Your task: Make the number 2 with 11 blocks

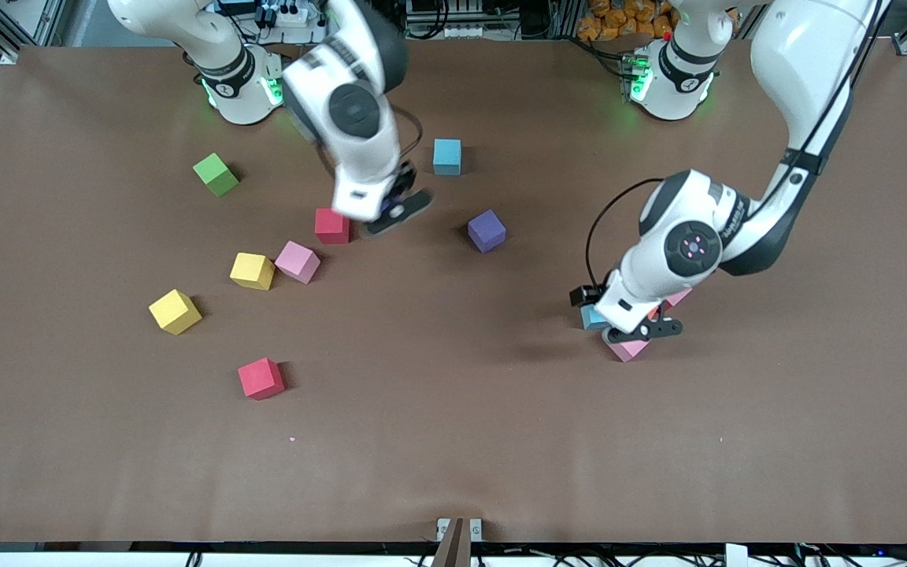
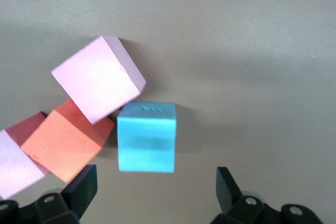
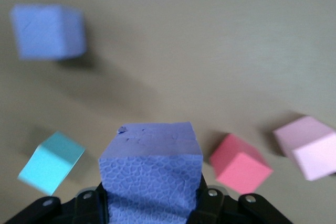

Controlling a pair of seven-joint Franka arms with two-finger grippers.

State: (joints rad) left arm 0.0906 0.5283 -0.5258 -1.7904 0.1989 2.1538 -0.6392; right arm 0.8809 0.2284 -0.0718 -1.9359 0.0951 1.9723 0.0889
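My right gripper [image 1: 392,211] is shut on a purple block [image 3: 150,171], above the table beside a red block [image 1: 332,226]. My left gripper [image 1: 634,327] hangs open over a tight cluster toward the left arm's end. In that cluster are a light blue block [image 2: 146,137], a pink block [image 2: 98,78], an orange block [image 2: 65,139] and another pink block [image 1: 628,349]. The left gripper [image 2: 155,187] has nothing between its fingers, and the light blue block lies just ahead of them. The cluster reads as no number 2.
Loose blocks lie toward the right arm's end: pink [image 1: 298,261], two yellow [image 1: 252,271] [image 1: 175,311] and red [image 1: 261,378]. A green cube [image 1: 216,174], a light blue block [image 1: 446,156] and a purple block [image 1: 486,231] sit farther from the front camera.
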